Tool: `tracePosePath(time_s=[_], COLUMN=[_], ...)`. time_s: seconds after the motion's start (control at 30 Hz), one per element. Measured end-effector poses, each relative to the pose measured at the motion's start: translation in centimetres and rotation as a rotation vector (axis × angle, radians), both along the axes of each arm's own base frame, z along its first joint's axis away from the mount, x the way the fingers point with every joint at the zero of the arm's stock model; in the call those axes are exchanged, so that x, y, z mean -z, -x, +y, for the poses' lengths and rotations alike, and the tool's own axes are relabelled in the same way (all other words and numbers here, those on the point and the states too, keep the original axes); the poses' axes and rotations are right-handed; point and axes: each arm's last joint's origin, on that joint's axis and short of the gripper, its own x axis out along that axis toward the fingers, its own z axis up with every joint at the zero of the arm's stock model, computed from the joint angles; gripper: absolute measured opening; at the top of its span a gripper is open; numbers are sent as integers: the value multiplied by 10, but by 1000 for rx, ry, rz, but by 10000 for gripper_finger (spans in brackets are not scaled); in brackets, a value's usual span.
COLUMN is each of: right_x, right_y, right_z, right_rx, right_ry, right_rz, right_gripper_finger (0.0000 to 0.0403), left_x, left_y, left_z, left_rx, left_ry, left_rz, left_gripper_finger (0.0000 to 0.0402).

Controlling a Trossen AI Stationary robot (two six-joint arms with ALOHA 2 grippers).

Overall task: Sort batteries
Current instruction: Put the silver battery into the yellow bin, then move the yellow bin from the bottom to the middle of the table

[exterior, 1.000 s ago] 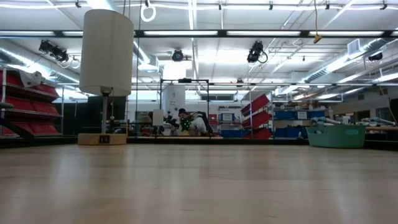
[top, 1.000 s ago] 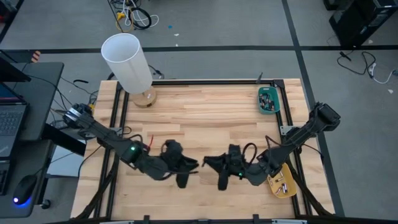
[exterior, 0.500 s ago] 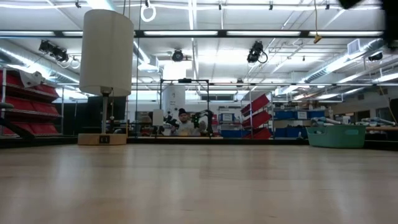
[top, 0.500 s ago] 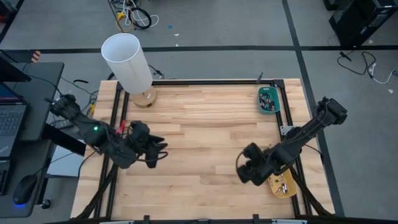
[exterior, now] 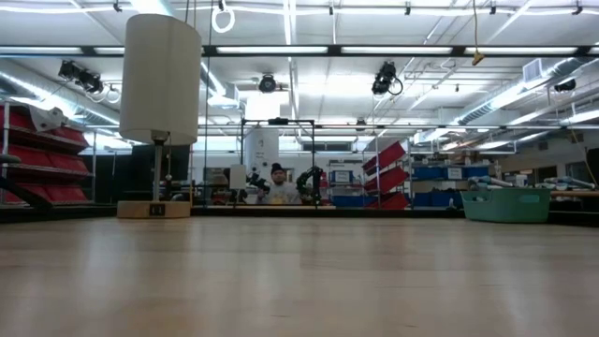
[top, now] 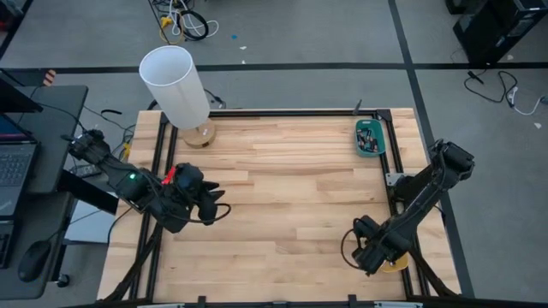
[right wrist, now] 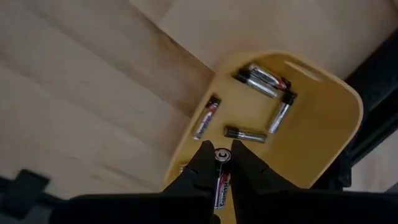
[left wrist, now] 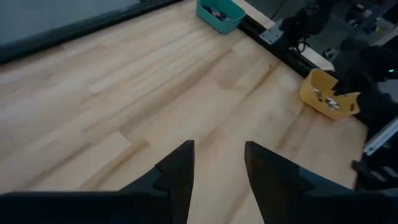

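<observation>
1. Both arms have pulled apart from the desk's middle since a second ago; the left hand [top: 214, 204] now hangs over the left part of the pale wooden desk [top: 282, 171], its fingers [left wrist: 177, 177] spread with nothing between them.
2. At the far right edge sits a small teal plastic tray [top: 369, 137].
3. Over the small yellow plastic tray [right wrist: 311, 137] at the near right corner, the right hand [right wrist: 222, 163] pinches one dark cylindrical battery [right wrist: 221, 177]; several more batteries [right wrist: 261, 78] lie loose in that tray.
</observation>
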Motion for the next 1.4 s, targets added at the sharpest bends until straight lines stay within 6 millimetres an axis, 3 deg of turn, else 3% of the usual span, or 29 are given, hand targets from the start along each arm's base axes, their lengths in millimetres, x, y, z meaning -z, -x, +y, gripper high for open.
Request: tracePosePath(time_s=[0.1, 0.4, 0.57, 0.73, 1.0, 1.27, 1.4], right_x=[5, 7, 8, 20, 47, 51, 50], right_y=[6, 9, -1, -4, -4, -20, -31], right_z=[0, 2, 12, 7, -11, -18, -24], right_rx=[19, 129, 137, 166, 241, 284, 307], right_ry=[24, -20, -138, -131, -100, -127, -148], right_rz=[16, 98, 12, -26, -5, -100, -160], right_gripper_finger=[45, 189, 213, 186, 105, 21, 4], left_x=[1, 1, 1, 2, 2, 5, 5], left_y=[-1, -1, -1, -1, -1, 3, 3], left_z=[3, 3, 3, 4, 4, 6, 6], left_rx=[2, 24, 45, 66, 77, 81, 83], left_ry=[-17, -12, -39, -80, -102, -127, -127], left_rz=[19, 37, 52, 73, 87, 135, 141], left_gripper_finger=[156, 156, 156, 156, 156, 156, 156])
